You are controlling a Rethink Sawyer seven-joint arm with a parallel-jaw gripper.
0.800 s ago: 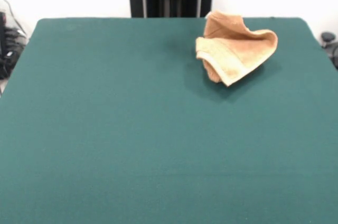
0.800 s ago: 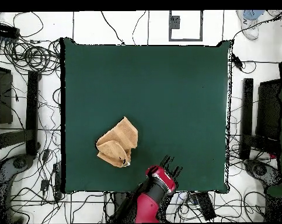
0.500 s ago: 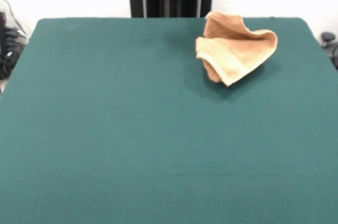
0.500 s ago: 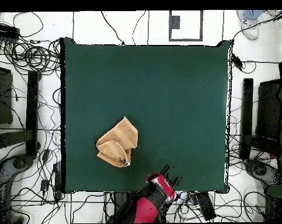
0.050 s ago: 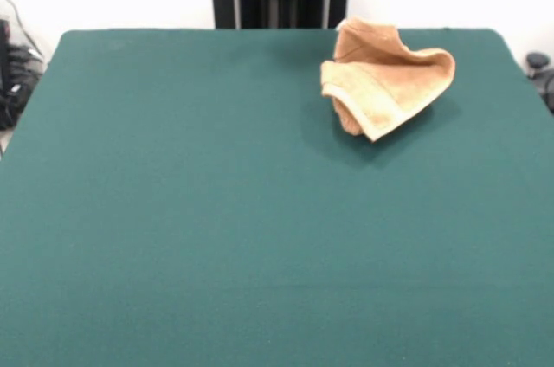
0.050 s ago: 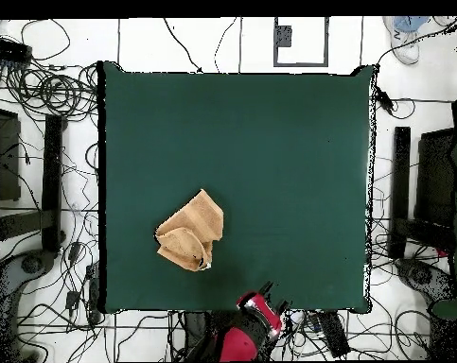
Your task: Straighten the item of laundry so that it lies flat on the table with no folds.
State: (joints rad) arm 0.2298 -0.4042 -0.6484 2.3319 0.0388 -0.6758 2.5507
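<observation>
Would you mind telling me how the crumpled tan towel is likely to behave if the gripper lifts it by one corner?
The towel will probably droop and partly unfold, since it lies in soft, rounded folds on the table. Being small terry cloth, it is likely light. Its looped pile should grip rather than slip, and pushing it over the felt-like surface would likely bunch it further.

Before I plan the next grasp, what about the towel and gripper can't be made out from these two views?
- Gripper, overhead view: at the table's bottom edge, too small to tell open or shut; front view cuts it off at the top edge.
- Towel: its underside and inner layers are hidden by its own folds in both views.
- Towel's tag, overhead view: only a pale speck, too small to read.
</observation>
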